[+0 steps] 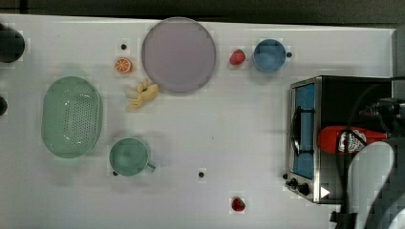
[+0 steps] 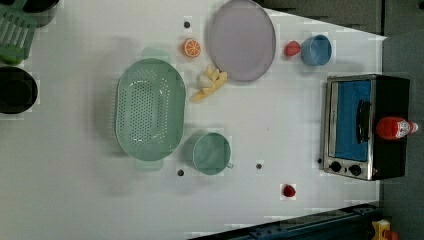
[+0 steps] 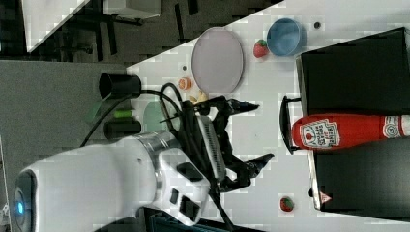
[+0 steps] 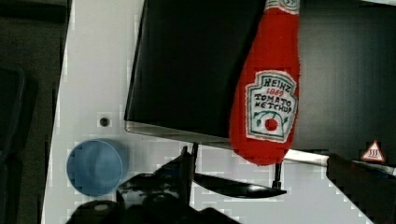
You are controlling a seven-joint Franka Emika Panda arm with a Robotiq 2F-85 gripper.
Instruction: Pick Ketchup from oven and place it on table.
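The red plush ketchup bottle lies lengthwise atop the black-topped, silver-framed toaster oven, untouched, while the gripper hovers alongside, fingers spread wide, presumably to straddle it.

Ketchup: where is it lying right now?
The Ketchup lies on its side on the oven's black top at the top view's right, its base toward the door handle.

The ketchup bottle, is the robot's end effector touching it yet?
Apart. In the right view the open end effector sits short of the ketchup bottle, with white table between them.
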